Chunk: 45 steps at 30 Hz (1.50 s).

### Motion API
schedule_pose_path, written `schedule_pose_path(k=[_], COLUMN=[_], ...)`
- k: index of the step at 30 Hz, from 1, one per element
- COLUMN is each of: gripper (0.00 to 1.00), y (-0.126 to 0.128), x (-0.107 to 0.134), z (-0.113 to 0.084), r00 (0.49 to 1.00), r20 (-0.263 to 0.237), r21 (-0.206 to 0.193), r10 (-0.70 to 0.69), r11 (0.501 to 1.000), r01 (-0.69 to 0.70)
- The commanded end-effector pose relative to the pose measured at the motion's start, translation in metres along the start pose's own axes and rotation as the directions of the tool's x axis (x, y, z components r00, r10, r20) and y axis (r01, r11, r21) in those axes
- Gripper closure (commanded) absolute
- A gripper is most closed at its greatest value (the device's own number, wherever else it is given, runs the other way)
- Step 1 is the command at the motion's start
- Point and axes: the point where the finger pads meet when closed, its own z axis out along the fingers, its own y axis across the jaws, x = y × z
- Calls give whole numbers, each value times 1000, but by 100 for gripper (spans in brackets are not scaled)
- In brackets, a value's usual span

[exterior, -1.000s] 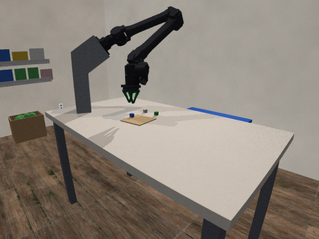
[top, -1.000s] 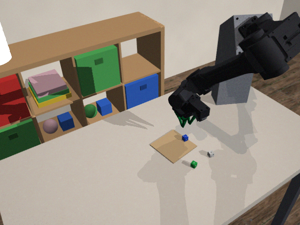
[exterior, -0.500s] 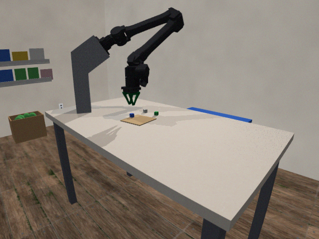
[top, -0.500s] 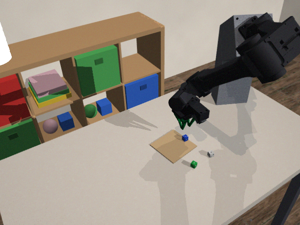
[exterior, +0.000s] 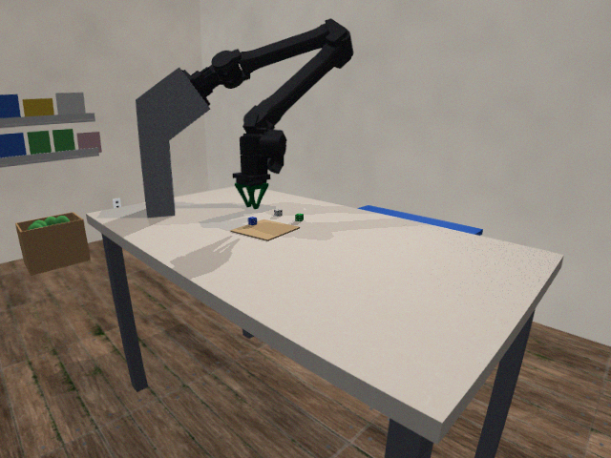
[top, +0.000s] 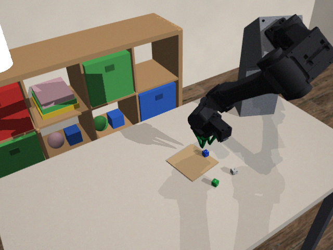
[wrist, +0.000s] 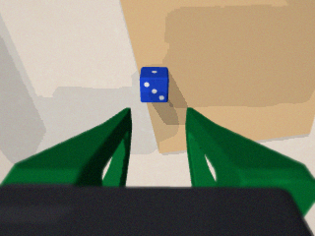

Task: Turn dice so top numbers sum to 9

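- Blue die point(wrist: 155, 85) sitting near one edge of the mat point(top: 188, 166), partly off it by the top view; face toward the wrist camera showing three pips, another face with one pip just visible beyond it.
- White die point(top: 233, 171) and green die point(top: 215, 182) lying off the mat on the table point(top: 107, 204), apart from each other and from the mat's near edges.
- Gripper point(wrist: 158, 120) hanging above the blue die, fingers partly narrowed with a plain gap between them, pinching nothing.
- Die lying ahead of the fingertips in the wrist view, roughly in line with the gap, not yet between the pads and touching neither.
- Probably lining up for a pinch on the blue die, to tip it onto another face.
- Best done by centring the gap over the die, squaring the pads to two opposite faces, then descending straight; gap looks only a little wider than the die, so small sideways error could knock it off the mat.
- Worth keeping the tips off the mat, to avoid dragging or lifting it.
- Top numbers too small to read from the far views.
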Motion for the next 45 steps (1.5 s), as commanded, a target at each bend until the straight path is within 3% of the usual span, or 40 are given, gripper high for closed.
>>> schedule_pose_path(k=[1, 3, 5, 15, 45], gripper=[66, 66, 66, 66, 66], y=[5, 17, 6, 6, 9], x=[-2, 1, -2, -2, -2], z=[7, 5, 11, 23, 22], r00=[1000, 1000, 1000, 1000, 1000], r20=[5, -4, 5, 5, 2], r21=[-9, -23, -9, -9, -13], r10=[9, 23, 9, 9, 12], r11=[1000, 999, 1000, 1000, 1000], r01=[-9, -23, -9, -9, -11])
